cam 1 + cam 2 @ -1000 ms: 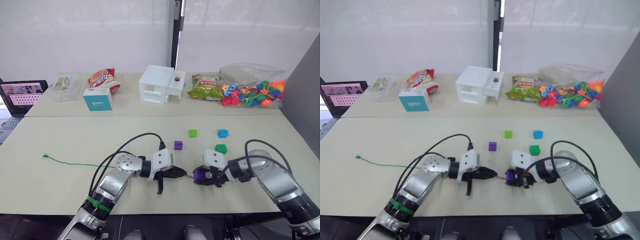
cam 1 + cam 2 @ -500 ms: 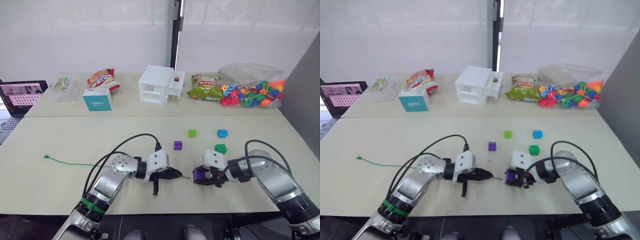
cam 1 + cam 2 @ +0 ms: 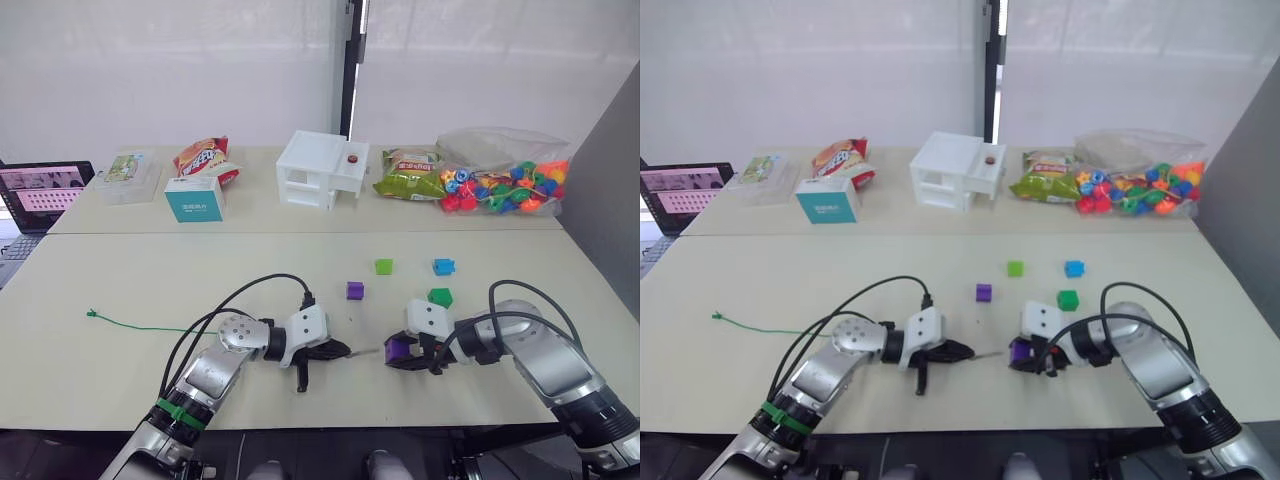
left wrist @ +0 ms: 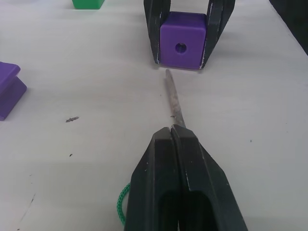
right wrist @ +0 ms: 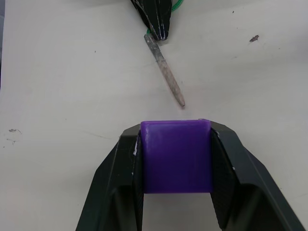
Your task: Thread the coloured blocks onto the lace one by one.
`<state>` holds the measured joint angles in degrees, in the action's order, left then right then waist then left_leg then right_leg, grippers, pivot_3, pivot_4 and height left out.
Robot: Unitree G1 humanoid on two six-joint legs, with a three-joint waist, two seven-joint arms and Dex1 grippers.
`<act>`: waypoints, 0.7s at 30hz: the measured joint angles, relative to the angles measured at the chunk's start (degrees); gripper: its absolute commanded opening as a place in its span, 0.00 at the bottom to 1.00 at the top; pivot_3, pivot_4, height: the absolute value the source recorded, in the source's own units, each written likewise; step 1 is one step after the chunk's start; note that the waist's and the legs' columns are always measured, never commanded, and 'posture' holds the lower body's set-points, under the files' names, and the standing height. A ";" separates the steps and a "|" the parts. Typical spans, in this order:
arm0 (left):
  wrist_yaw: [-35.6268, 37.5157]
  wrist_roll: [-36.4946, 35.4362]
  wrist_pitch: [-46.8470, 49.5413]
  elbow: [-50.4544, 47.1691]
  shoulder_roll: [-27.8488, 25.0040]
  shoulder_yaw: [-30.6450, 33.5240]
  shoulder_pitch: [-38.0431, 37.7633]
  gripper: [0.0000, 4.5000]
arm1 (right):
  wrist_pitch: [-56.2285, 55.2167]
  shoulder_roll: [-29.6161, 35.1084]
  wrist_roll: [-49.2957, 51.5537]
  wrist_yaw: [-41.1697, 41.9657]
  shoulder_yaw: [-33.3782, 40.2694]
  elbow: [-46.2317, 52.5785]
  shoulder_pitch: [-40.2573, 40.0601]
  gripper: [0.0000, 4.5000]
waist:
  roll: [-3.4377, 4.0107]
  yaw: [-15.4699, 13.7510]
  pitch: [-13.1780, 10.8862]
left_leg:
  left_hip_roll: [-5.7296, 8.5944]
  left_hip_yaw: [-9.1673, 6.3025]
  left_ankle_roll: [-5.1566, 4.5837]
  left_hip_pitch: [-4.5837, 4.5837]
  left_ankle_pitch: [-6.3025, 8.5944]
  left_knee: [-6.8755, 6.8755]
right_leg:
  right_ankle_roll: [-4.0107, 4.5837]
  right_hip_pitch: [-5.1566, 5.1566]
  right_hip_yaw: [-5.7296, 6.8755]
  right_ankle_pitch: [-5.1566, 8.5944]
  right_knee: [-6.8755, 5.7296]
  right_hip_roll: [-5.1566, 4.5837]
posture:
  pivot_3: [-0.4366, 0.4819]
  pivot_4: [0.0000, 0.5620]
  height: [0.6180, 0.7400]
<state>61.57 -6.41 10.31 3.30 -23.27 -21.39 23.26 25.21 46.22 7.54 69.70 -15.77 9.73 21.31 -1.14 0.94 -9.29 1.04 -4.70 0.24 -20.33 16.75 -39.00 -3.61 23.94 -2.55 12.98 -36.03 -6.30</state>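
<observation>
One purple block (image 4: pixel 181 46) sits low on the tabletop at lower centre-right, pinched between the right claw (image 3: pixel 412 358) fingers, its round hole facing the lace tip. The lace (image 3: pixel 140 327) — a thin green cord — trails from mid-left to the left claw (image 3: pixel 340 351), which clamps its grey needle tip (image 4: pixel 173 98); the tip points at the hole, just short of it. Above lie a second purple block (image 3: pixel 355 290), a light green (image 3: pixel 385 267), a blue (image 3: pixel 445 266) and a dark green one (image 3: pixel 441 297) — all apart.

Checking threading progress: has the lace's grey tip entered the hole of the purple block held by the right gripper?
No: in the left wrist view the grey tip stops short of the purple block, its hole empty.
</observation>
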 measured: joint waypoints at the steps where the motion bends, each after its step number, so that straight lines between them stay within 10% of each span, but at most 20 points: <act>1: 0.22 -0.34 0.08 0.00 0.05 0.00 0.00 0.06 | 0.01 0.00 0.00 -0.04 0.00 0.05 -0.02 0.26 | 0.00 0.00 0.00 | 0.00 0.00 0.00 0.00 0.00 0.00 | 0.00 0.00 0.00 0.00 0.00 0.00 | 0.48 0.27 1.00; 5: 1.81 -0.52 0.15 -0.04 -0.45 -0.04 0.00 0.26 | 0.07 0.00 0.00 -0.20 0.01 0.22 -0.11 0.26 | 0.00 0.03 0.00 | 0.00 0.00 0.00 0.00 0.00 0.00 | 0.00 0.01 0.00 0.00 -0.01 0.00 | 0.48 0.27 1.00; 21: 2.91 -0.03 2.48 -3.28 -1.95 -1.66 1.86 0.26 | 0.24 -0.21 0.01 -0.76 0.10 0.42 -0.35 0.26 | -0.08 0.08 -0.01 | 0.00 0.00 0.00 0.02 0.00 0.01 | 0.00 -0.01 0.00 0.00 -0.01 0.00 | 0.48 0.27 1.00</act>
<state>64.48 -6.44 12.79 0.03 -25.23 -23.04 25.12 25.45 46.01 7.56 68.95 -15.66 10.16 20.97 -1.21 1.03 -9.29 1.04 -4.70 0.24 -20.32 16.75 -39.00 -3.61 23.94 -2.55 12.98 -36.04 -6.29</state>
